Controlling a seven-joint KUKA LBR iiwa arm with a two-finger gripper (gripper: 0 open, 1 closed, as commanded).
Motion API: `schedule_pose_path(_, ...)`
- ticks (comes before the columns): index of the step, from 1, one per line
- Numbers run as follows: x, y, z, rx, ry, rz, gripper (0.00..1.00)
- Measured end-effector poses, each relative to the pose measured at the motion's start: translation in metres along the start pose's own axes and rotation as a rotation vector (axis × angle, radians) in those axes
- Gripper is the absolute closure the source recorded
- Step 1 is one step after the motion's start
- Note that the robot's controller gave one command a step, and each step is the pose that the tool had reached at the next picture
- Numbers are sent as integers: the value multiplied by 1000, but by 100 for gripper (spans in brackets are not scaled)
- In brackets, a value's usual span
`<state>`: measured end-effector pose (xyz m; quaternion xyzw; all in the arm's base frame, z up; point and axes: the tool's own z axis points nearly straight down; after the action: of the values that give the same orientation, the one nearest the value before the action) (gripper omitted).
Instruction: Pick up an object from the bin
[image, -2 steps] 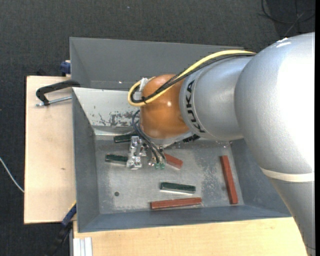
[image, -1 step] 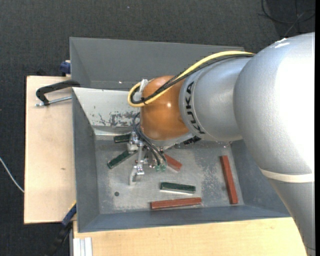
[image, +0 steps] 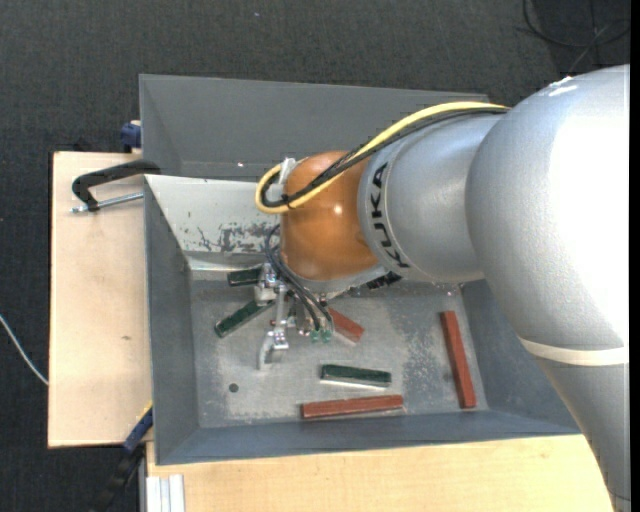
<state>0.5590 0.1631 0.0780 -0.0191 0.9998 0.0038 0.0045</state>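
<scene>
Gripper (image: 274, 338) low in the bin (image: 165, 330), left of middle, between a dark green bar (image: 240, 318) and a short red bar (image: 346, 326).
The dark green bar lies slanted just left of the gripper, and the short red bar is just right of it. We cannot say which one it is over, possibly neither. We cannot tell whether the claw is spread or pressed together below the orange cover (image: 320, 225). A second green bar (image: 355, 375), a front red bar (image: 352, 406) and a right red bar (image: 458, 358) lie well apart from it.
</scene>
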Motion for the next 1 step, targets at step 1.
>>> schedule_pose_path(1,-46,43,2,1,6,18,100)
